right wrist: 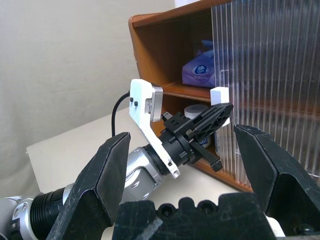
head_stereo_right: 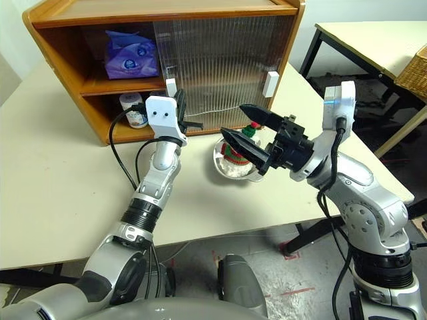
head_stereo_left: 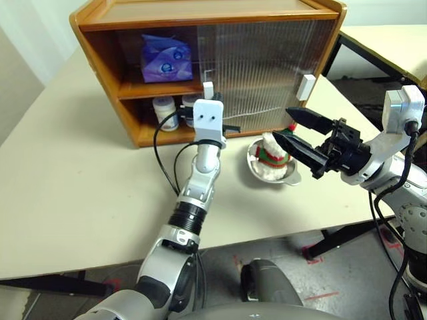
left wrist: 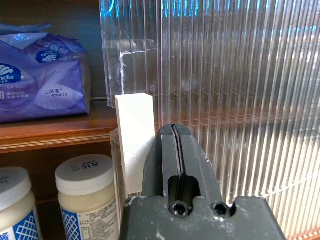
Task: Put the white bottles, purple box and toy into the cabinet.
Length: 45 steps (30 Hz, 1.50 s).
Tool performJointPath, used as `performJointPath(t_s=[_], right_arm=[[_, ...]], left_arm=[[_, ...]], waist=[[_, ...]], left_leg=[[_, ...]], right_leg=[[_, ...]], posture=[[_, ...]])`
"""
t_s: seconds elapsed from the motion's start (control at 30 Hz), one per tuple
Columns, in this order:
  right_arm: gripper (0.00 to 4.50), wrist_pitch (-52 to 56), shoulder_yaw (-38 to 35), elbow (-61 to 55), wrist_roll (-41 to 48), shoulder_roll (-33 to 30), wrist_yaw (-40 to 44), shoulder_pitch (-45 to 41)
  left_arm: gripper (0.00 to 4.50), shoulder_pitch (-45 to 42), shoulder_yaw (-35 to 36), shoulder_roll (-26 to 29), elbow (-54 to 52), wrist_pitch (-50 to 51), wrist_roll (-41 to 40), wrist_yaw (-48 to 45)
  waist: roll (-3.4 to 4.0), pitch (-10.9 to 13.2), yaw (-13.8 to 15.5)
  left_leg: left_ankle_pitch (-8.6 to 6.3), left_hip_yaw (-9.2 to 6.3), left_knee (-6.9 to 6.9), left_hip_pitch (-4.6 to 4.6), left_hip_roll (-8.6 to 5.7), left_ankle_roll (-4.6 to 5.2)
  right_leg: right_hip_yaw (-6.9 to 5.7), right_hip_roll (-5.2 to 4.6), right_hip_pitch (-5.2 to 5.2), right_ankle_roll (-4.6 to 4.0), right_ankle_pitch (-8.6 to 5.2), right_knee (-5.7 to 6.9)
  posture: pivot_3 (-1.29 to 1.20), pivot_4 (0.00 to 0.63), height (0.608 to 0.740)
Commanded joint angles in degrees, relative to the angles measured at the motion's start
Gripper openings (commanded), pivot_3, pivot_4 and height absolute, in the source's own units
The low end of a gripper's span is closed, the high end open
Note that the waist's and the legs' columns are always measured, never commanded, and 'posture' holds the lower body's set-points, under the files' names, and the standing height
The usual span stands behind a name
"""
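Cabinet (head_stereo_left: 100,27): your landmark; it stands on the table (head_stereo_left: 60,200), long axis running across the head views, open front facing the robot. The sliding doors (head_stereo_left: 267,67) cover its right part and leave the left bay of both shelves exposed

Purple box (head_stereo_left: 165,59): already stowed, on the upper shelf of the cabinet in the open left bay, just left of the door edge; it lies flat with its printed face toward you, long axis along the shelf

White bottles (head_stereo_left: 166,112): both already stowed, upright on the lower shelf of the cabinet, side by side under the purple box, lids up

Steel bowl (head_stereo_left: 288,176): outside the cabinet, on the table just in front of its closed right half

Toy (head_stereo_left: 272,150): the one item you have left to place; it sits in the steel bowl, upright or nearly so, hat end toward the cabinet as far as can be made out

Left gripper (head_stereo_left: 225,127): fingers pressed together, holding nothing, tips beside the white door handle (left wrist: 134,140) at the cabinet's lower shelf, pointing into the front

Right gripper (head_stereo_left: 301,135): fingers spread wide, empty, hovering in front of the cabinet right beside the toy, pointing left across the bowl

Progress, as you may judge it: three of four items in; the toy remains, and the door may need sliding
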Motion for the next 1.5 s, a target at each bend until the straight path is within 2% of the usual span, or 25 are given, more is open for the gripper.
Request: performJointPath(t_s=[0.03,0.4,0.87,1.3,1.5], right_arm=[[4.50,0.4,-0.5,-0.4,0.4,-0.4,0.1,-0.3],[4.50,0.1,-0.2,0.1,0.2,-0.1,0.6,-0.5],[4.50,-0.4,0.8,1.5,-0.4,0.6,2.0,-1.2],[4.50,-0.8,1.8,3.9,-1.6,1.7,4.1,-3.1],[4.50,-0.9,1.8,4.5,-2.3,2.3,4.7,-3.3]], left_arm=[[0.03,0.8,1.6,0.6,0.7,2.0,1.0,2.6],[0.03,1.6,3.3,1.9,-0.5,3.7,1.3,5.8],[0.03,8.0,7.8,6.3,-13.0,8.6,1.0,5.4],[0.03,6.8,13.1,11.8,-12.4,8.8,1.3,7.5],[0.03,7.9,13.3,12.0,-14.3,9.6,2.7,9.6]], waist=[[0.00,0.0,0.0],[0.01,0.0,-0.1],[0.00,0.0,0.2],[-0.02,0.0,1.0],[-0.04,0.0,2.2]], left_leg=[[0.00,-0.01,-0.01,0.00,0.00,0.00],[0.00,-0.02,0.00,0.05,0.01,0.00],[0.00,-0.02,0.00,0.02,0.01,0.00],[0.00,-0.02,-0.01,0.02,0.01,0.00],[0.00,-0.01,0.00,0.01,0.01,0.00]], right_leg=[[0.00,0.00,0.00,0.00,0.00,0.00],[0.01,0.03,0.00,0.01,0.01,0.04],[0.02,0.02,-0.01,0.01,0.01,0.04],[0.02,0.03,-0.01,0.04,0.04,0.06],[0.02,0.02,-0.01,0.03,0.05,0.06]], posture=[[-0.17,0.000,0.740],[-0.16,0.000,0.740],[-0.11,0.000,0.740],[-0.07,0.000,0.740],[-0.07,0.000,0.740]])
